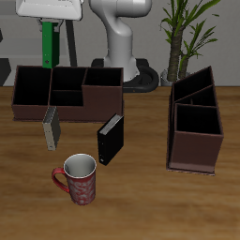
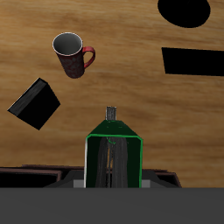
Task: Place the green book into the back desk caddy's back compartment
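The green book [image 1: 49,47] hangs upright, with my gripper [image 1: 50,26] shut on its upper end. Its lower edge is just above the far rim of the back desk caddy [image 1: 103,105], a long maroon-brown box with black compartments inside. In the wrist view the green book [image 2: 114,157] shows end-on between my gripper's [image 2: 112,168] jaws, with the caddy's rim [image 2: 35,173] just beneath it. From here I cannot tell which compartment lies under the book.
A grey book [image 1: 51,128] and a black book [image 1: 111,139] stand in front of the caddy. A red mug [image 1: 78,178] is nearer the table's front edge. A second caddy [image 1: 195,141] sits end-on beside a potted plant [image 1: 183,33].
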Robot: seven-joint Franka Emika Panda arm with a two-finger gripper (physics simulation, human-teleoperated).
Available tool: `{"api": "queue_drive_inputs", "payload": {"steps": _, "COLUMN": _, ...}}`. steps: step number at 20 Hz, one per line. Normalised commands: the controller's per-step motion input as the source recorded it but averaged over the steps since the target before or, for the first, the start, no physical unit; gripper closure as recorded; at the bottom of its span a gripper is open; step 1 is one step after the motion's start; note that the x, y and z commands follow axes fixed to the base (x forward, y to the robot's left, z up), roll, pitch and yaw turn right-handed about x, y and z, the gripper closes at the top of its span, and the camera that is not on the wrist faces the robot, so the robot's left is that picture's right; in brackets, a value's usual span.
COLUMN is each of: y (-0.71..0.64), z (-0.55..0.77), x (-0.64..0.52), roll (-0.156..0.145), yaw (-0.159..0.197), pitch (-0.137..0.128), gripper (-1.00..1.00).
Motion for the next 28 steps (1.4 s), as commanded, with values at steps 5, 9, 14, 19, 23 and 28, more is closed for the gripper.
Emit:
{"api": "queue_drive_inputs", "payload": {"steps": 5, "y": -0.12, "z": 0.08, "x": -0.16, "roll": 0.071, "yaw": 0.034, "pitch": -0.024, "gripper": 1.00}}
{"api": "queue_drive_inputs", "payload": {"steps": 9, "y": -0.34, "z": 0.02, "x": -0.08, "roll": 0.050, "yaw": 0.052, "pitch": 0.007, "gripper": 1.00}}
{"api": "queue_drive_inputs", "payload": {"steps": 14, "y": -0.24, "z": -0.11, "x": -0.05, "roll": 0.012, "yaw": 0.061, "pitch": 0.030, "gripper": 1.00}}
{"api": "queue_drive_inputs", "payload": {"steps": 19, "y": -0.24, "z": -0.06, "x": 0.02, "roll": -0.054, "yaw": -0.023, "pitch": -0.005, "gripper": 1.00}}
{"api": "queue_drive_inputs", "payload": {"steps": 23, "y": -0.10, "z": -0.12, "x": -0.04, "roll": -0.047, "yaw": -0.039, "pitch": -0.009, "gripper": 1.00}}
{"api": "queue_drive_inputs", "payload": {"steps": 28, "y": -0.14, "z": -0.06, "x": -0.14, "roll": -0.044, "yaw": -0.060, "pitch": -0.022, "gripper": 1.00}}
